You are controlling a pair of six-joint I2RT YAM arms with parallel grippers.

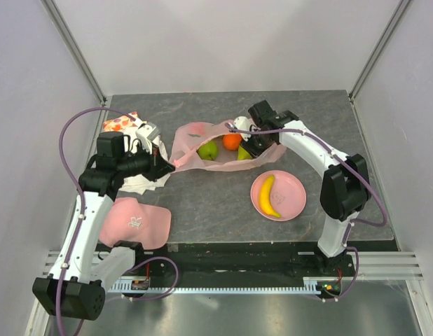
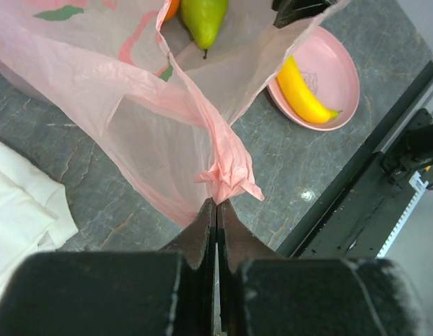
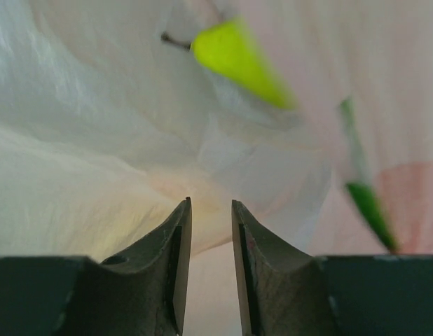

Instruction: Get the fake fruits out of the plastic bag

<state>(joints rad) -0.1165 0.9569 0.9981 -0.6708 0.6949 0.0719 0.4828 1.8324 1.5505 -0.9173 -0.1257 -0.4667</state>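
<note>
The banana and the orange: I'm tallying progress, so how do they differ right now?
The banana lies on the pink plate, out of the plastic bag; the orange sits in the bag's mouth. The banana is long, curved and yellow; the orange is round. Both are glossy, and neither is held.

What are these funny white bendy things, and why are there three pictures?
They are two robot arms on a table. One picture looks down from above; each of the others comes from a camera on an arm's wrist. The left hand is shut, pinching a twisted bit of the pink plastic bag. The right hand is inside the bag with a narrow gap between its fingers; whether it holds anything is unclear. In the bag sit two green fruits and an orange. A banana lies on a pink plate.
</note>
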